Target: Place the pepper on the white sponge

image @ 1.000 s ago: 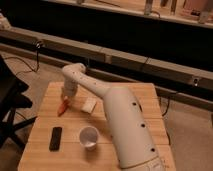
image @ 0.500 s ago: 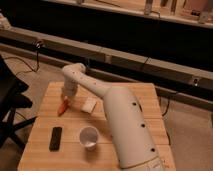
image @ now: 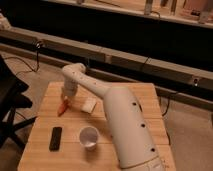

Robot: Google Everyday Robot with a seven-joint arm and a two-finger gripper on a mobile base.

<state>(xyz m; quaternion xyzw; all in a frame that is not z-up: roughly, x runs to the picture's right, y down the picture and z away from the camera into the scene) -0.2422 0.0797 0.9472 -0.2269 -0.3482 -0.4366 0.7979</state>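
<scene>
Camera view shows, nearest on the wooden counter (image: 127, 95), a black remote (image: 55, 138) and a round white cup (image: 89, 137). Farther back, the pepper (image: 62, 107) hangs tilted from the end effector (image: 66, 99), which grips it just left of the white sponge (image: 89, 104).

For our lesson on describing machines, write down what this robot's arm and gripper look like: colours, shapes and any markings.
The arm is smooth, glossy white: a thick rounded casing tapering to a slimmer tube with a rounded elbow. Small dark round dots mark its shell. No loose cables show on it. The gripper, at the arm's far end over the light wooden table, looks greyish, and its details cannot be made out.
</scene>
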